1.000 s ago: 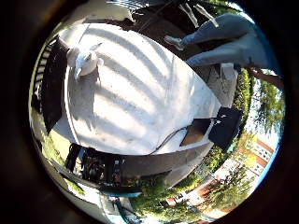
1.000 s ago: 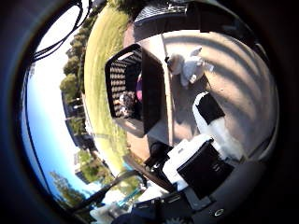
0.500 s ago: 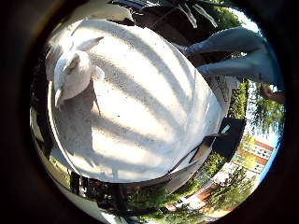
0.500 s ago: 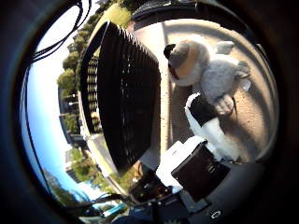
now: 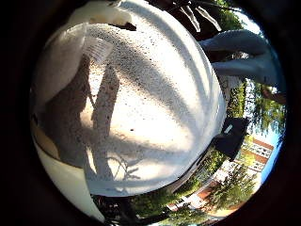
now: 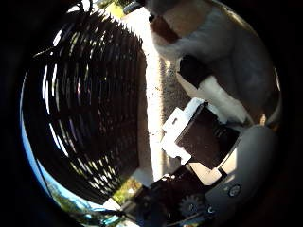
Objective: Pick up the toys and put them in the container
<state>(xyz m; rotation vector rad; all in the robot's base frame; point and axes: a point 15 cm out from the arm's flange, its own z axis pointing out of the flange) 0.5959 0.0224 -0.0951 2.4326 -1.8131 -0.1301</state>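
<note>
Close against the palm, the hand (image 6: pixel 203 142) reaches a white-and-black finger onto a plush toy (image 6: pixel 222 52), white with brown patches; whether the fingers curl round it cannot be told. The toy fills much of both views and lies on the pale speckled table (image 5: pixel 160 108), near the edge where a black slatted container (image 6: pixel 90 113) stands just beside it. Farther off, beyond the table's far edge, trees and a brick building show.

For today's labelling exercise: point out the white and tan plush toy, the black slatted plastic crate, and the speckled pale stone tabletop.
white and tan plush toy (image 6: pixel 222 52): thumb side palm view, on its pale furry body.
black slatted plastic crate (image 6: pixel 90 113): thumb side palm view, on its slatted side wall.
speckled pale stone tabletop (image 5: pixel 160 108): little finger side palm view, on sunlit bare surface.
</note>
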